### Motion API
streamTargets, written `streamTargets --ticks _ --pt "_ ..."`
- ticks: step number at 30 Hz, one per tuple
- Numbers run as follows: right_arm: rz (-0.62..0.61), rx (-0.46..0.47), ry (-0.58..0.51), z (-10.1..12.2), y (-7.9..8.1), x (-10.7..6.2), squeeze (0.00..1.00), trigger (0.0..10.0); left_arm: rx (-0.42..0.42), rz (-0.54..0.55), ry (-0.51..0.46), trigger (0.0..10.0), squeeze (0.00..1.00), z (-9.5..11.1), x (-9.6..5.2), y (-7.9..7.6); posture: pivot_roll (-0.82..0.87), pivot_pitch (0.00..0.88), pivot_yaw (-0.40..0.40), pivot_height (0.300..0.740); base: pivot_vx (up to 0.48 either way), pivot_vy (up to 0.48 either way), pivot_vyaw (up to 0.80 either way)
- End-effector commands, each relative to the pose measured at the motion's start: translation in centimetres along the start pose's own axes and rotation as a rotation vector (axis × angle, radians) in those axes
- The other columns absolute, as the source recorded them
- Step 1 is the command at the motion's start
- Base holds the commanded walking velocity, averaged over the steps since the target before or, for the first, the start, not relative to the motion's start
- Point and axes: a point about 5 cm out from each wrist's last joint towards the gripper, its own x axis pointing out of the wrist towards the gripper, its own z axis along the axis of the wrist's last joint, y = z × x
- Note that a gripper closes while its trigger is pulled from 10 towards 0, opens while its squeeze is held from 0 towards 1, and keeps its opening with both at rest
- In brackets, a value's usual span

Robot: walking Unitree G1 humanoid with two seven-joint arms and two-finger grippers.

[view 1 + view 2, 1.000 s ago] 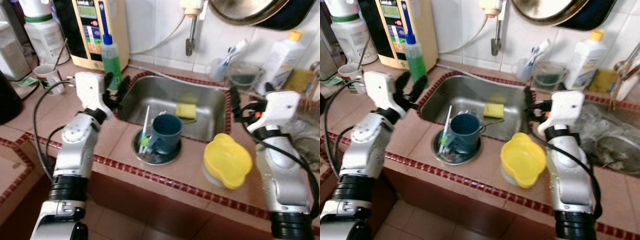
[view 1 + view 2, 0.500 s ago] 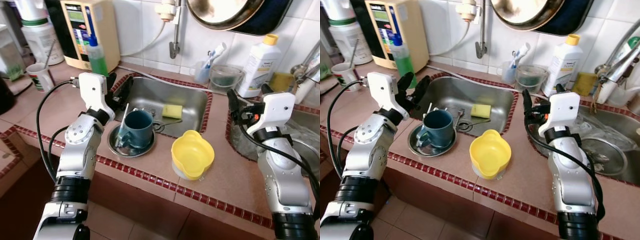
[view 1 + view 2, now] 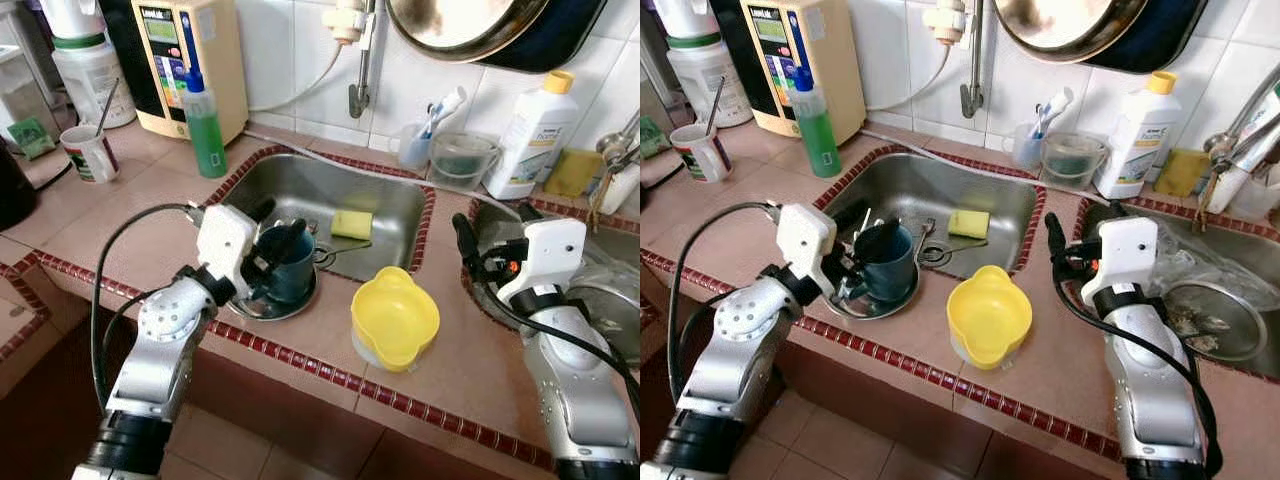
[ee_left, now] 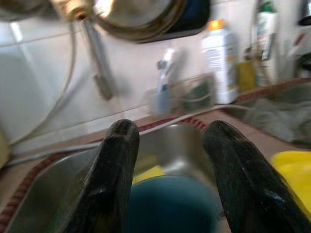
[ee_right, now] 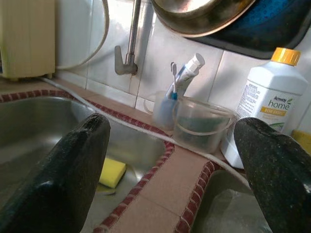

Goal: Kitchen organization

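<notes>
Broadly: tiled terracotta counter (image 3: pixel 110 230) with red-brown edging, stainless steel sink basin (image 3: pixel 385 215) sunk in it. Basin holds a yellow rectangular sponge (image 3: pixel 351 224). Round metal saucer (image 3: pixel 880 303) sits on the counter at the basin's near edge, carrying a dark teal ceramic mug (image 3: pixel 888 263). Yellow plastic bowl (image 3: pixel 394 316) beside it, nothing visible inside. Clear plastic tub (image 3: pixel 461 158) and small cup with toothbrush (image 3: pixel 415 143) by the back wall; white bottle with yellow cap (image 3: pixel 531 135) near them. Left gripper (image 3: pixel 278 228), fingers spread, is above the mug; contact unclear. Right gripper (image 3: pixel 1052 232) hovers wide open between basin and second sink (image 3: pixel 1230 300).
</notes>
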Motion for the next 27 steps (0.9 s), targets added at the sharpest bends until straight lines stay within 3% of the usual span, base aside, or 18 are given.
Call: streamTargets --ticks 1,7,9,12,19,22,27 --pt "0.017 -0.011 -0.009 0.5 0.1 -0.2 0.00 10.0 0.008 -0.036 -0.012 10.0 0.00 0.6 0.0 -0.4 -0.11 0.000 -0.006 0.740 0.000 0.000 0.00" --pt "0.036 -0.020 0.018 0.0 0.2 -1.0 0.00 10.0 -0.009 -0.078 -0.032 10.0 0.00 1.7 -0.5 -1.0 -0.11 0.000 -0.005 0.740 0.000 0.000 0.00" --pt "0.042 -0.002 0.041 -0.4 0.3 -1.6 0.00 10.0 -0.020 -0.133 -0.018 10.0 0.00 1.9 -1.2 -1.8 -0.11 0.000 -0.001 0.740 0.000 0.000 0.00" --pt "0.066 0.026 0.058 -0.7 0.5 -2.1 0.00 10.0 0.010 -0.210 0.003 10.0 0.00 1.8 -2.1 -2.8 -0.10 0.000 -0.004 0.740 0.000 0.000 0.00" --pt "0.129 0.080 0.082 -0.8 1.0 -2.4 0.00 10.0 0.000 -0.290 0.064 10.0 0.00 0.9 -3.8 -3.3 -0.10 0.006 -0.005 0.740 0.000 0.000 0.00" --pt "0.147 0.100 0.084 -0.6 1.2 -2.3 0.00 10.0 0.006 -0.300 0.074 10.0 0.00 0.9 -4.0 -3.2 -0.10 0.011 -0.004 0.740 0.000 0.000 0.00" --pt "0.196 0.214 0.136 -0.9 2.2 -2.5 0.00 10.0 -0.003 -0.301 0.060 10.0 0.00 1.4 -3.5 -3.2 -0.10 0.016 -0.006 0.740 0.000 0.000 0.00"
